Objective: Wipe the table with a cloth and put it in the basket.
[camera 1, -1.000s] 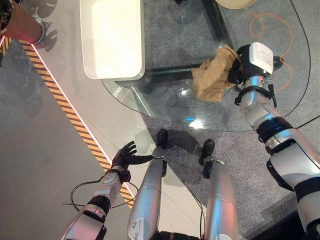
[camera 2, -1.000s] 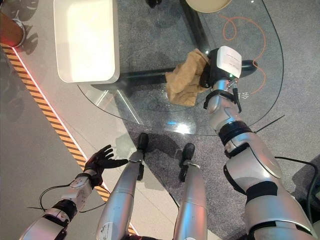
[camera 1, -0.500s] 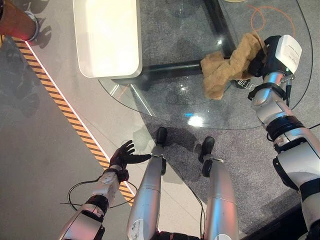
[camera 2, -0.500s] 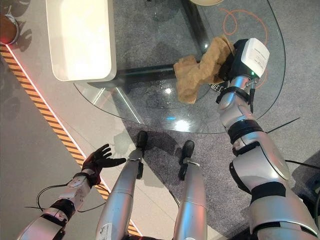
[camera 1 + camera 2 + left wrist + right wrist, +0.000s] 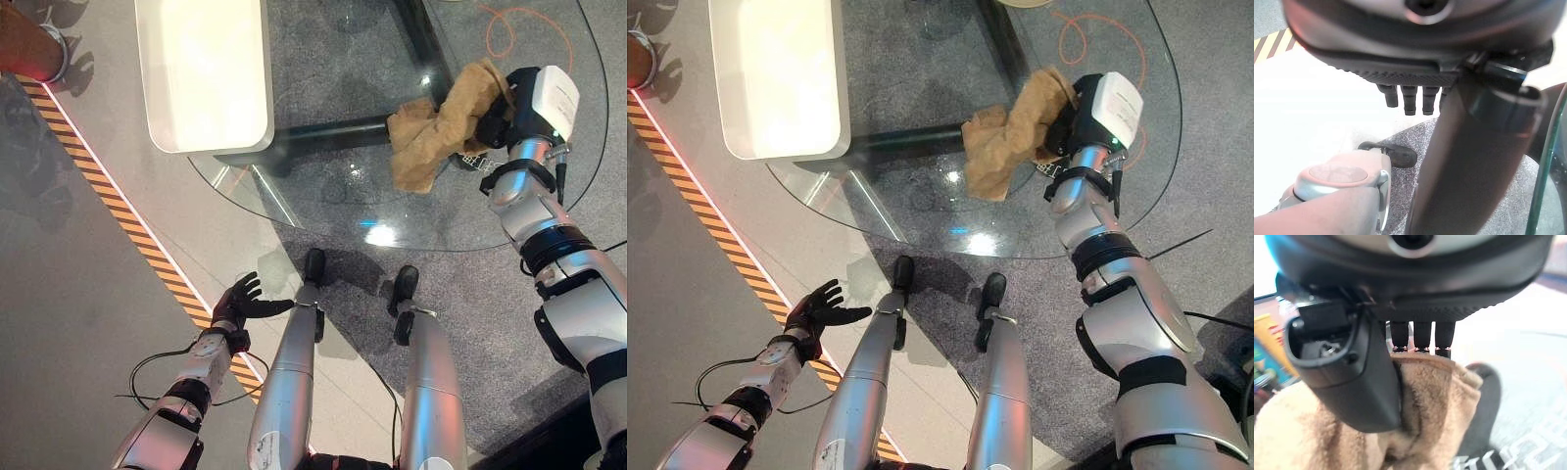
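Clearly the tan cloth (image 5: 436, 132) is lying on the glass table (image 5: 323, 201), near its right part, and it is bunched and stretched — one end is spreading flat on the glass toward the middle, the other end is rising up into the right hand (image 5: 497, 116). In the right wrist view the fingers (image 5: 1420, 335) and the thumb are curling round a fold of the cloth (image 5: 1430, 396), so the hand is clenching it firmly. I am thinking this is why the cloth is looking long and pulled: the hand is gripping one end only and the rest is trailing over the surface, which is a good way to wipe a wide strip with a small grasp.

The table is transparent, so the dark frame bar (image 5: 333, 137) and the grey carpet (image 5: 333, 59) under it are showing through, also an orange cable (image 5: 500, 34) on the floor beyond the hand. A white rectangular basket (image 5: 206, 73) is sitting at the far left part of the table, well apart from the cloth — probably it is waiting there for the cloth at the end, and the wiping step is seeming not finished yet.

The left hand (image 5: 242, 302) is hanging low beside the table edge, over the floor near a striped tape line (image 5: 118, 211), with fingers released and spread, holding nothing. It is staying out of the way, I judge, because one hand is enough for wiping.
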`<state>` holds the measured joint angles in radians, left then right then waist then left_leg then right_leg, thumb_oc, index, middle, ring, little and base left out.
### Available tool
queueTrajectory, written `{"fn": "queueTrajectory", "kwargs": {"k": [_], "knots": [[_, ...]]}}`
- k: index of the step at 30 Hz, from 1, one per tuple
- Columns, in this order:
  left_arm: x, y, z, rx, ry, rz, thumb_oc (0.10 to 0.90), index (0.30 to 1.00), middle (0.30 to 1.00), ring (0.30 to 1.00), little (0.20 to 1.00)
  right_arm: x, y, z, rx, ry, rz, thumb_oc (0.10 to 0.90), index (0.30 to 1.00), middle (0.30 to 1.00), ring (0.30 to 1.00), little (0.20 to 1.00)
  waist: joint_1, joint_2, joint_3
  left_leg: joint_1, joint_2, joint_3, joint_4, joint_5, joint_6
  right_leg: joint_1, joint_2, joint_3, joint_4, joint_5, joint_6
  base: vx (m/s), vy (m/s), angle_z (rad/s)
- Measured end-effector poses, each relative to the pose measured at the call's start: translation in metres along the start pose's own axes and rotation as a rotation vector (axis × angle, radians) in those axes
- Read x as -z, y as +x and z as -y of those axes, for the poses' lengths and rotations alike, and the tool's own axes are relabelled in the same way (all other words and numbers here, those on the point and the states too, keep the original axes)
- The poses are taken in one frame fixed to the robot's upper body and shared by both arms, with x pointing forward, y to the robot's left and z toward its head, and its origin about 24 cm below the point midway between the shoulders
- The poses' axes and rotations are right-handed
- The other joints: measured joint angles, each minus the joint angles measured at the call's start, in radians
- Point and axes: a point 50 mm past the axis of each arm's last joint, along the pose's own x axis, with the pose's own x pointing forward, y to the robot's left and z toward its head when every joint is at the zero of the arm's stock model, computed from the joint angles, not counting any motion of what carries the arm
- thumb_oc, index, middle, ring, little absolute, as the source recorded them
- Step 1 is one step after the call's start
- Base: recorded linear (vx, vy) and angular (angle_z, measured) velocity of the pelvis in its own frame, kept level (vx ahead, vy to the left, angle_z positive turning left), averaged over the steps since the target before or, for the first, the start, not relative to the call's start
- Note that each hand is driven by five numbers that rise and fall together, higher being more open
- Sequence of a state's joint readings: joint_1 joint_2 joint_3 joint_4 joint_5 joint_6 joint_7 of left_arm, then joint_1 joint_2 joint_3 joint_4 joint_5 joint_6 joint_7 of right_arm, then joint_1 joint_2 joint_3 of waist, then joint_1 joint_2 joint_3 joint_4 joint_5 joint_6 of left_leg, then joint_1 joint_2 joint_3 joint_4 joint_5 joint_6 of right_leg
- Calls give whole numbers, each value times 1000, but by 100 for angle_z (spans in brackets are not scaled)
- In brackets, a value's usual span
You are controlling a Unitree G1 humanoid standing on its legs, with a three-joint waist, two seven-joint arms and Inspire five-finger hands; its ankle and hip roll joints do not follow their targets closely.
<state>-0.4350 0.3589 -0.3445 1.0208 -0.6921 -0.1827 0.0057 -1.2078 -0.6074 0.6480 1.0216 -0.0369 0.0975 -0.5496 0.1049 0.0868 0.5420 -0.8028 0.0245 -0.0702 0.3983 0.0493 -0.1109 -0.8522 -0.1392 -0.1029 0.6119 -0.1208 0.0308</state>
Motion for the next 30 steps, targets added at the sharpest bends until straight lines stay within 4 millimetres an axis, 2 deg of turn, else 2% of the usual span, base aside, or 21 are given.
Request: {"fn": "queueTrajectory", "kwargs": {"k": [8, 17, 23, 30], "knots": [[0, 0, 0, -1, 1, 1, 800, 900, 900, 900, 900, -24, -11, -27, -139, 21, 77, 100, 300, 300, 300, 200, 3, 0, 0, 2, 0, -1, 0, 0, 0, 1, 0, -1, 3, 0, 0, 0, 0, 0], [1, 0, 1, 0, 2, 6, 800, 900, 900, 900, 900, -40, -18, -40, -218, -3, 149, 100, 300, 300, 300, 200, 2, 1, -1, 25, 0, -2, -29, 17, -5, 11, -1, -2, 1, 2, -4, 0, 0, 0], [3, 0, 11, 20, -12, 10, 800, 900, 900, 900, 900, -52, -25, -47, -269, -25, 215, 100, 300, 300, 300, 200, 2, 2, -1, 28, 0, -3, -34, 21, -7, 11, -1, -2, 2, 3, -5, 0, 0, 0], [4, 0, 15, 25, -12, 16, 800, 900, 900, 900, 900, -82, -45, -65, -368, 57, 315, 100, 300, 300, 300, 200, 3, 3, -1, 35, 1, -3, -52, 28, -9, 10, -1, -2, 1, 2, -7, 0, 0, 0]]}}
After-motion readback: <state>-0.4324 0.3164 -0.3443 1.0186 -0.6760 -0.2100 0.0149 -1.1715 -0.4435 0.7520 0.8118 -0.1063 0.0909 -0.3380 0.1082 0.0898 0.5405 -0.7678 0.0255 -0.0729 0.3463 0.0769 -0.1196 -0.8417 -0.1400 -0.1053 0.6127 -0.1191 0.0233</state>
